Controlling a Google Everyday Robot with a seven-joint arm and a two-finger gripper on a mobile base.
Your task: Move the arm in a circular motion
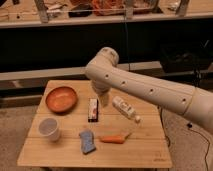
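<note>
Gripper (pixel 104 99) at arm (pixel 150 90) tip, above table (pixel 150 147).

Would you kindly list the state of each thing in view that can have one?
arm: reaching in from the right, elbow raised over the table's back edge.
gripper: pointing down over the table, beside the bar.
bowl: upright, looks empty.
cup: upright, open end up.
bottle: lying on its side.
bar: lying flat.
carrot: lying flat.
sponge: lying flat.
table: standing, carrying the objects.
</note>
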